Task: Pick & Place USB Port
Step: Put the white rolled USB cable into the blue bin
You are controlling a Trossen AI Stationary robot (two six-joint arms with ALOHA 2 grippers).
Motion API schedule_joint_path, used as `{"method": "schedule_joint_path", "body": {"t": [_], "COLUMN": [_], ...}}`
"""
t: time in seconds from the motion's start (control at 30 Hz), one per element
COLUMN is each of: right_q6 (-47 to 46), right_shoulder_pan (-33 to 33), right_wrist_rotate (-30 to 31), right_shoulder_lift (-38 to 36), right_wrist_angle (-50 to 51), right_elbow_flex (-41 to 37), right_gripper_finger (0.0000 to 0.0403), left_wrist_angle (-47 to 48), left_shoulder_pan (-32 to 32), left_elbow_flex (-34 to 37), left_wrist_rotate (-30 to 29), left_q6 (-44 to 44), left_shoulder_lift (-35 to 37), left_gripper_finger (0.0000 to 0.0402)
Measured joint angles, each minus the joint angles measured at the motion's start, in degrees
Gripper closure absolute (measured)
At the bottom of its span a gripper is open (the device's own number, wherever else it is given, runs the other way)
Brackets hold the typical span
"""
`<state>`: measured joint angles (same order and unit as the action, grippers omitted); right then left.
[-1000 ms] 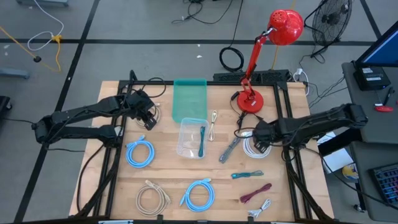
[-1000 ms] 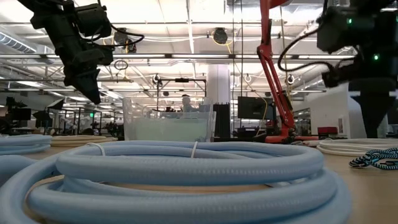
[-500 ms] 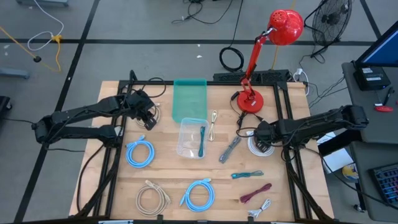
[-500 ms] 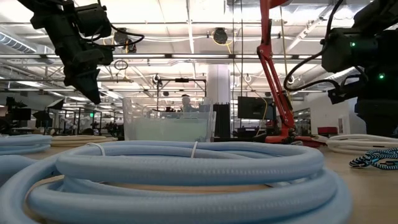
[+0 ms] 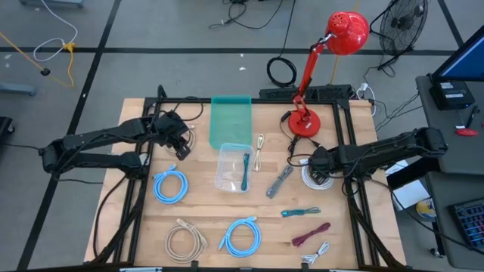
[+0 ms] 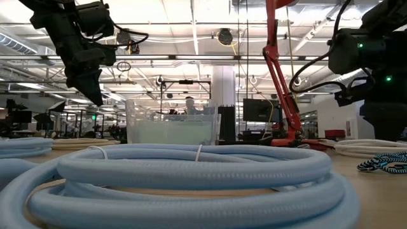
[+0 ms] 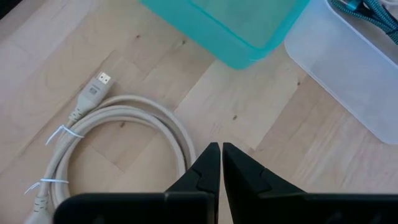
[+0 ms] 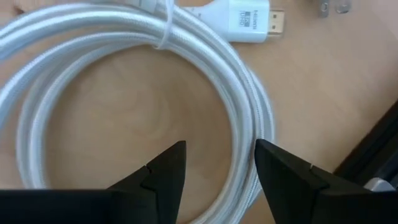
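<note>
Under the right gripper (image 8: 219, 147): fingers spread wide, nothing between them. It hangs low over the white cable coil (image 8: 247, 93), with one loop of the coil running just past one fingertip (image 8: 176, 151). The coil's HDMI plug (image 8: 249, 14) lies flat on the wood further ahead of the fingers.

Beside that gripper, toward table centre: the grey USB port hub (image 5: 278, 181) lies loose on the table, near the coil but not touching it, and nothing grips it. Beyond the hub is the clear bin (image 5: 221, 172) with a teal braided cable (image 5: 246, 172) inside. A thin white cable (image 5: 259, 153) lies between bin and hub.

On the far side of the right gripper stands the red lamp (image 5: 304, 123). On its near side, toward the table's front edge: a short teal cable (image 5: 301, 212), a maroon cable (image 5: 311, 234) and a small white cable (image 5: 316, 253).

Left gripper (image 7: 221, 149): fingers pressed together, empty, held above the wood at the edge of the beige cable coil (image 7: 124, 112), whose plug (image 7: 93, 92) points away. Ahead of it are the teal lid (image 7: 230, 25) and then the clear bin's corner.

Well apart from both grippers, at the table's front, are a blue cable coil (image 5: 169, 186) (image 5: 242, 236) and a cream coil (image 5: 185, 240); another blue coil lies closer to the left gripper.
</note>
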<state>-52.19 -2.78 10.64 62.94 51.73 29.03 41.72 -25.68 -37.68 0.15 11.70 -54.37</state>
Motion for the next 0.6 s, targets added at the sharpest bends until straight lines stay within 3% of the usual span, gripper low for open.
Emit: {"method": "schedule_joint_path", "body": {"t": [0.23,0.6], "right_q6": [0.06,0.59], "right_shoulder_pan": [-1.35,-1.77], "right_wrist_rotate": [-2.37,1.63], "right_shoulder_lift": [0.11,0.06], "right_wrist_angle": [-0.69,3.58], "right_elbow_flex": [3.3,6.37], "right_gripper_finger": [0.022,0.022], "left_wrist_angle": [0.03,0.02], "left_shoulder_pan": [0.01,-0.01], "left_elbow_flex": [0.01,0.01], "left_wrist_rotate": [0.01,0.3], "left_q6": [0.04,0.09], "left_shoulder_lift": [0.0,-0.01], "left_gripper_finger": [0.0378,0.0378]}}
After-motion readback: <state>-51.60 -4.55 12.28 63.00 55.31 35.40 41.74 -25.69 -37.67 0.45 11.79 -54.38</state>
